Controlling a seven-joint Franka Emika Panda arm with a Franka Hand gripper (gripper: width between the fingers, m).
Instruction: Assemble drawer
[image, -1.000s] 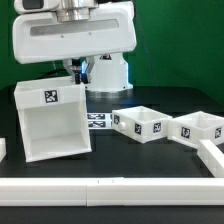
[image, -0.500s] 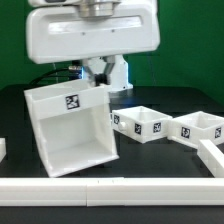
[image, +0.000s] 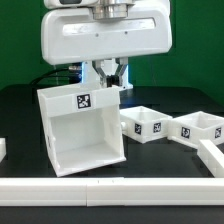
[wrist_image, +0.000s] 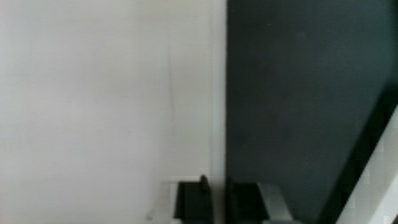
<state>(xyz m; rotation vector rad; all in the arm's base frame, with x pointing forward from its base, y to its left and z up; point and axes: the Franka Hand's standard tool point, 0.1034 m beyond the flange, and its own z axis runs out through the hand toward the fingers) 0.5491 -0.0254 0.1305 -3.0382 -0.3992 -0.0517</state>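
Observation:
The large white cube housing (image: 85, 140) stands tilted on the black table, open side toward the camera, with a tag on its top front edge. My gripper (image: 108, 74) is above its right side wall and shut on that wall. In the wrist view the housing's white wall (wrist_image: 107, 100) fills one side, and my gripper (wrist_image: 222, 197) has its dark fingers (wrist_image: 191, 200) closed on the wall's edge. Two smaller white box trays (image: 146, 123) (image: 201, 126) with tags sit on the table at the exterior view's right.
A white rail (image: 110, 188) runs along the table's front edge, and an angled white bar (image: 213, 152) lies at the right. A small white piece (image: 2, 148) shows at the left edge. The arm's white base (image: 105, 35) is behind the housing.
The gripper and the housing have moved toward the exterior view's right, closer to the trays. The housing now hides the marker board that showed behind it.

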